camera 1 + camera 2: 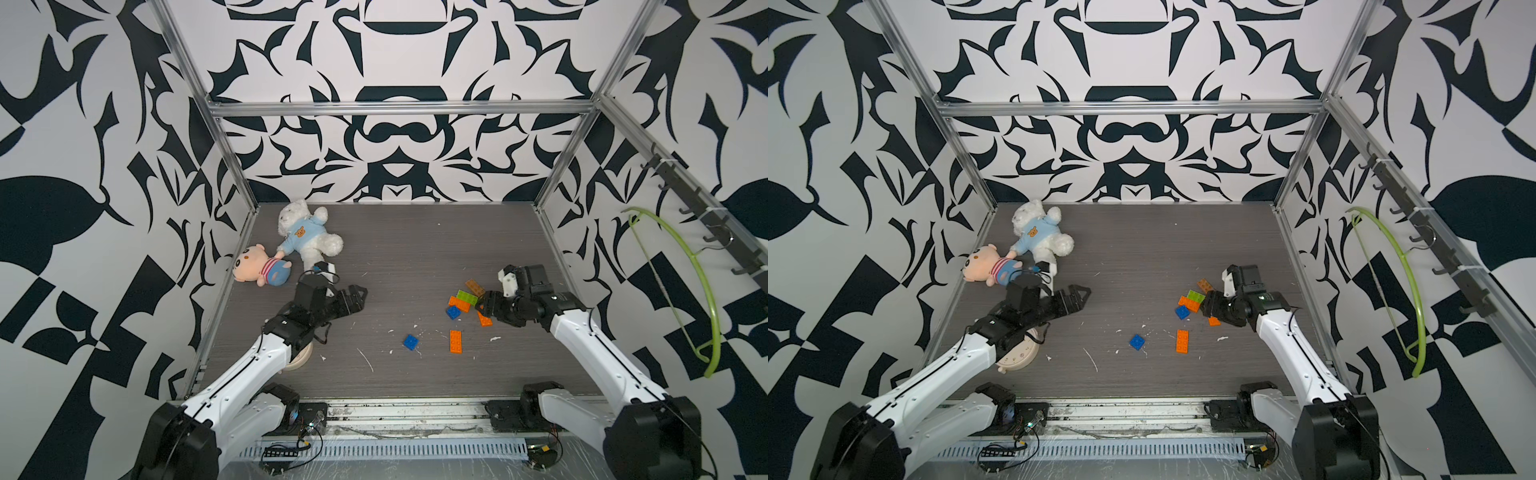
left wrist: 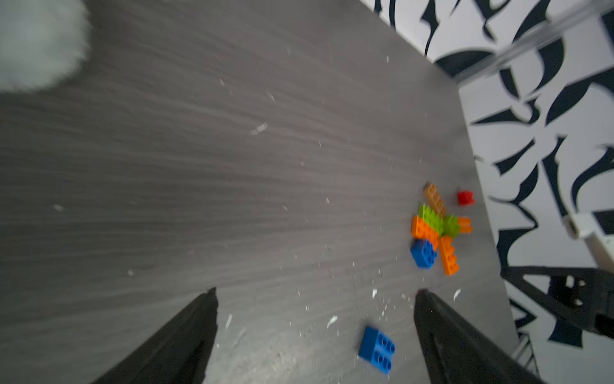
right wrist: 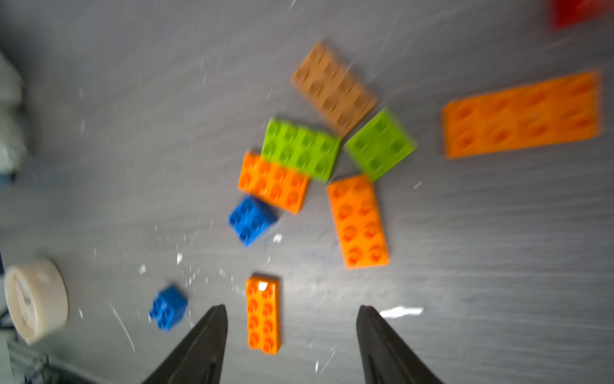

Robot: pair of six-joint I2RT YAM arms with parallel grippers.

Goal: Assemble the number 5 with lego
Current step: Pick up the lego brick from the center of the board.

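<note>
The lego (image 1: 459,303) lies loose on the tabletop (image 1: 415,249), studs up, and none of it looks joined into a 5 yet. Most of it sits in a heap near the right edge, about midway back: a brown brick (image 3: 334,88), a green brick (image 3: 300,149), a green square (image 3: 380,144), two orange bricks (image 3: 358,221) and a blue square (image 3: 251,219), touching or just beside one another. A long orange plate (image 3: 523,114) and a red brick (image 2: 465,197) lie closer to that edge. A lone blue square (image 1: 410,341) and a lone orange brick (image 1: 456,341) lie apart from the heap, toward the front edge.

The right claw (image 1: 481,305) hangs low at the heap's right side, jaws apart and gripping nothing. In the right wrist view the lone orange brick shows on the tabletop past the gap. The left claw (image 1: 359,297) hovers left of centre, jaws wide apart and empty.

These bricks look light, stiff and hard, not fragile, with smooth, slick walls. A loose one will likely skid or spin if nudged from one side. The best hold is across the short width, with the fingers flat on the two long walls and low enough to clear the studs. The thin plates offer little wall, so the claw has to come right down to the tabletop. In the heap, neighbours crowd the walls, so the lone pieces are easier to take first. Pressing bricks together likely needs a firm, square push from above
</note>
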